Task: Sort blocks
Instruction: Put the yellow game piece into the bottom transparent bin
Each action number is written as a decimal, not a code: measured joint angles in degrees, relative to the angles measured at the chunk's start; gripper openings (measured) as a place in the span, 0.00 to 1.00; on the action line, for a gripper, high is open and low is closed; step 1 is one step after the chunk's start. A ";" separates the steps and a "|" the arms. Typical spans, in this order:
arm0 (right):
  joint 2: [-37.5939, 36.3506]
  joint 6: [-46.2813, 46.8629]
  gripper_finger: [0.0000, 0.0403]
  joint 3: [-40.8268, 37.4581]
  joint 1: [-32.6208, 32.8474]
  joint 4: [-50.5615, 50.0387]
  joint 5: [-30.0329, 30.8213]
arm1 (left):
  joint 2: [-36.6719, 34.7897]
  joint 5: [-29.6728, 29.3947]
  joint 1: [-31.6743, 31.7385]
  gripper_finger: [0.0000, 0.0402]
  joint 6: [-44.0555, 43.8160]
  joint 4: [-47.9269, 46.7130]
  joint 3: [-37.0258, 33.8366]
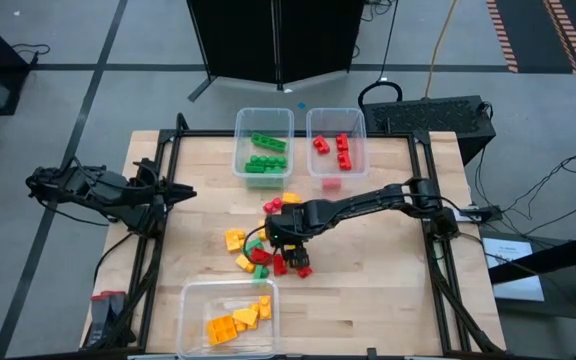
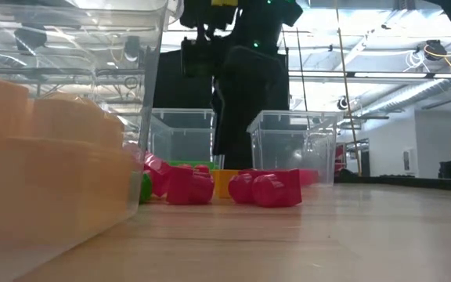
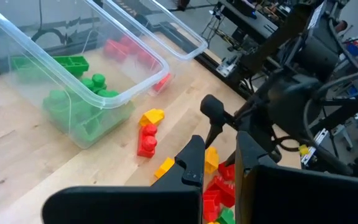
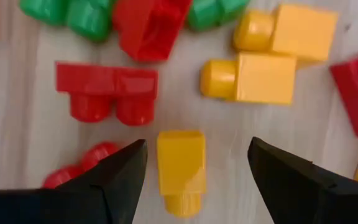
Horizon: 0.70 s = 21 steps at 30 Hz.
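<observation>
Loose red, green and yellow-orange blocks lie in a pile (image 1: 268, 248) at the table's middle. My right gripper (image 1: 283, 248) hangs over this pile, pointing down, open. In the right wrist view its fingers (image 4: 120, 177) stand on either side of one small yellow block (image 4: 180, 165) that lies flat on the wood, with bare wood showing between them and the block. Red blocks (image 4: 107, 90) and other yellow blocks (image 4: 253, 78) lie just beyond it. My left gripper (image 1: 188, 192) waits shut at the table's left edge (image 3: 219, 146).
Two clear tubs stand at the far edge: one with green blocks (image 1: 263, 140), one with red blocks (image 1: 336, 140). A third tub with yellow-orange blocks (image 1: 228, 318) sits at the near edge and fills the low view's left (image 2: 53, 157). Bare wood lies right of the pile.
</observation>
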 joint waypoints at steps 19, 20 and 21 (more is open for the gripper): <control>6.26 4.41 0.64 0.00 0.45 -0.92 0.14 | 0.02 0.00 0.00 0.00 -0.04 -0.36 0.00; 6.31 4.50 0.61 0.02 0.35 -1.04 0.13 | 0.02 0.00 0.00 0.00 -0.05 -0.36 0.00; 6.36 4.52 0.59 0.02 0.35 -1.13 0.04 | 0.02 0.00 0.00 0.00 -0.06 -0.38 0.00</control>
